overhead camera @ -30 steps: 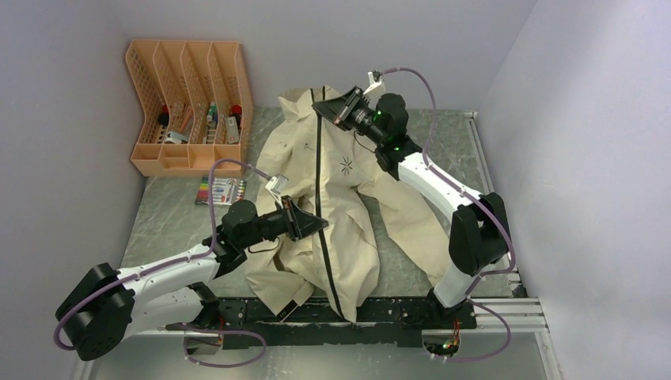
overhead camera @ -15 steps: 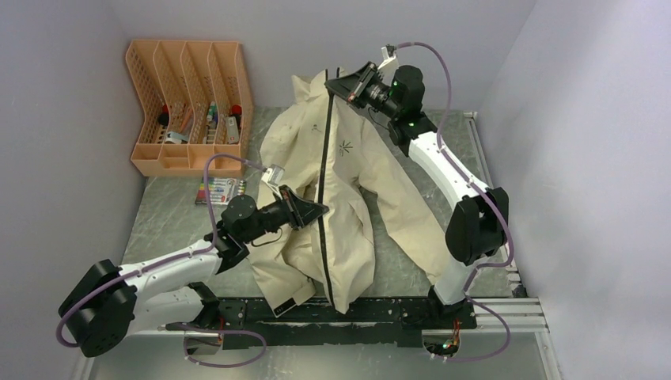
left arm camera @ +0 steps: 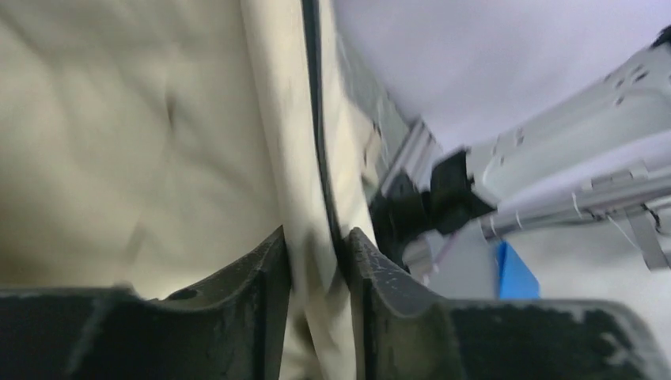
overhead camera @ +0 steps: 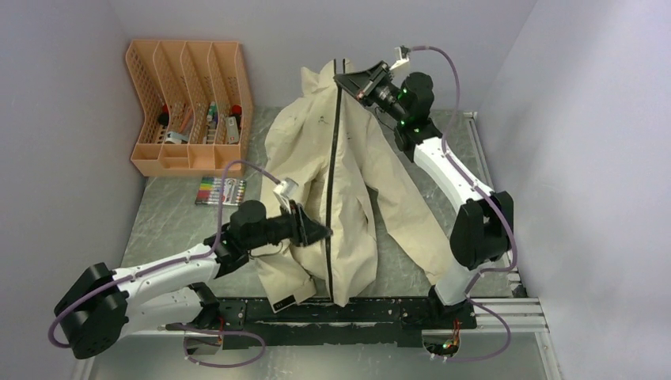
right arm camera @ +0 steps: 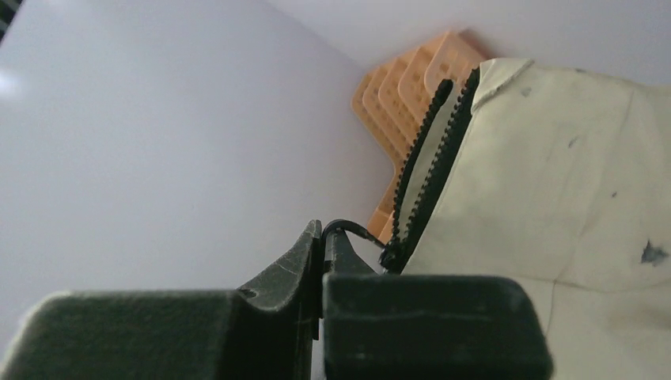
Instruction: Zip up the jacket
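The beige jacket (overhead camera: 360, 186) hangs stretched from its collar down to the table's near edge, and its dark zipper (overhead camera: 332, 174) runs straight down the front. My right gripper (overhead camera: 346, 79) is raised at the collar, shut on the zipper pull (right arm camera: 348, 228). Just above the pull the two rows of teeth (right arm camera: 431, 134) still stand apart. My left gripper (overhead camera: 326, 233) is low on the jacket's front at the zipper. Its fingers (left arm camera: 273, 261) stand slightly apart, with a fold of jacket (left arm camera: 142, 134) and the zipper line lying loosely between them.
An orange desk organiser (overhead camera: 190, 103) with small items stands at the back left. A pack of markers (overhead camera: 220, 191) lies in front of it. A black rail (overhead camera: 396, 310) runs along the near edge under the jacket's hem. Walls close in at the back, left and right.
My right gripper rose up and back with the pull, lifting the collar and straightening the zipper. My left gripper slid slightly right and nearer, and its jaws parted from shut.
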Controlling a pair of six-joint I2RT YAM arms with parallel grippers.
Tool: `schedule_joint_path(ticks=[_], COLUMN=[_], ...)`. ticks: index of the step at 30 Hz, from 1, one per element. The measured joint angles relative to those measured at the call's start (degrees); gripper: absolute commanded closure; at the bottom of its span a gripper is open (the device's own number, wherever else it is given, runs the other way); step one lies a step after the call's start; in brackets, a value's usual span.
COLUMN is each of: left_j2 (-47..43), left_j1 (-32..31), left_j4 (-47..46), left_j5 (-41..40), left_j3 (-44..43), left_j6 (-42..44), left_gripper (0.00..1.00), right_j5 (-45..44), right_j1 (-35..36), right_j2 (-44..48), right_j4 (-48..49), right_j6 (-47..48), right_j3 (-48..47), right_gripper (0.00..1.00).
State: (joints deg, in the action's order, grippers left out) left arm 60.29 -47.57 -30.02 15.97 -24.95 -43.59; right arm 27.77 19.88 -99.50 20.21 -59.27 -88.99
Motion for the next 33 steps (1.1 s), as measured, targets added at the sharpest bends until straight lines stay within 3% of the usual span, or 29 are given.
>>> schedule_joint_path(ticks=[2, 3, 8, 14, 24, 33], left_j2=[-0.7, -1.1, -2.4, -3.5, -0.6, 1.6], left_j1=[-1.7, -2.4, -3.0, -2.9, -2.4, 3.3], left_j4=[5.8, 10.2, 27.6, 37.6, 40.6, 38.1], left_j5=[1.2, 1.3, -2.9, -12.4, -23.7, -21.6], left_j3=[-0.1, -0.7, -10.0, -25.7, -31.9, -32.8], left_j6=[1.0, 1.7, 5.9, 11.2, 20.5, 25.5], left_gripper=[0.31, 0.27, 0.23, 0.17, 0.15, 0.18], right_j5=[-2.6, -3.4, -5.8, -6.2, -5.0, -1.5], right_j1=[-0.5, -0.5, 1.2, 6.0, 10.7, 11.1], right_j2=[2.1, 3.2, 8.7, 13.4, 22.8, 29.3], right_j4=[5.4, 7.5, 14.9, 16.8, 14.9, 11.6], right_j6=[-1.0, -1.4, -2.9, -2.0, 1.0, 2.6], right_j3=[4.8, 7.0, 17.3, 22.8, 28.7, 32.2], right_gripper=[1.0, 1.0, 1.0, 1.0, 1.0, 1.0])
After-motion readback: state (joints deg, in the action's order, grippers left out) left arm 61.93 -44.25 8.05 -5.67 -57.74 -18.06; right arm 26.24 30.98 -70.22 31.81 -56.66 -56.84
